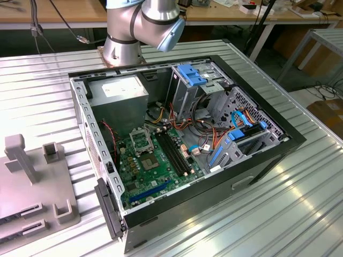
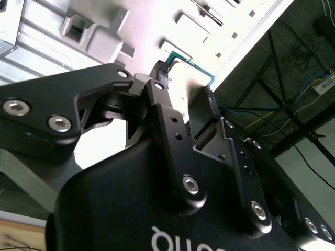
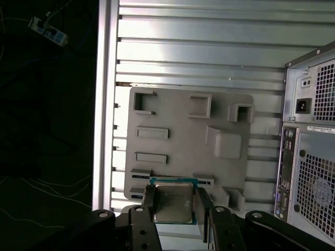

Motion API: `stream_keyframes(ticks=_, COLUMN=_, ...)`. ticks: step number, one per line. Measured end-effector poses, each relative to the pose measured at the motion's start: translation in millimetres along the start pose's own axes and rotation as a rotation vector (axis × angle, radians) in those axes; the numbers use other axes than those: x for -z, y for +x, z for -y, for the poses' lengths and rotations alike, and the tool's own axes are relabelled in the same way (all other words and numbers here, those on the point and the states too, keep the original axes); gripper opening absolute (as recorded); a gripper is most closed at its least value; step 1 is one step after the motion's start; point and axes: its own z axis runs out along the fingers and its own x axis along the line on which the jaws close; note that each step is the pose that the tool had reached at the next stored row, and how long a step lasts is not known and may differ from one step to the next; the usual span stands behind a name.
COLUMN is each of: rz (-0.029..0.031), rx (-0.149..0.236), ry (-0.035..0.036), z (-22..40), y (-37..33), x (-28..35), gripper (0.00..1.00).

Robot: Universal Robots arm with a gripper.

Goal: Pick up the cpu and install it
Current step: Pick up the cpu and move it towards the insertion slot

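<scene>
Your gripper [image 3: 176, 204] is closed on the cpu [image 3: 172, 202]. In the first wrist view, one of the fingers [image 3: 149, 201] presses on each of two opposite edges, and the grey metal top of the chip faces the camera. In the second wrist view you see the same grip from the side: the cpu [image 2: 184, 70] sits flat between the two black fingertips, and its green edge sticks out a little past them.

The chip hangs above the near edge of the grey tray [image 3: 178, 123], which lies on the ribbed metal table [image 3: 209, 52]. I judge it is clear of the tray and not resting in a pocket, but the gap itself is not visible.

The important relation is sideways. The open computer case [image 1: 214, 198] stands just beside the tray [image 1: 27, 198], toward the exterior view's right. Inside, on the green motherboard [image 1: 144, 171], the socket [image 1: 140, 140] lies open and empty, so the chip is well apart from its place.
</scene>
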Motion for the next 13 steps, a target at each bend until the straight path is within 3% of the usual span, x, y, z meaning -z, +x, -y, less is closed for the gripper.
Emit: stream_keyframes(ticks=13, rz=0.0003, rx=0.0, ry=0.0, z=0.6, y=-9.2, x=0.7, gripper=0.41)
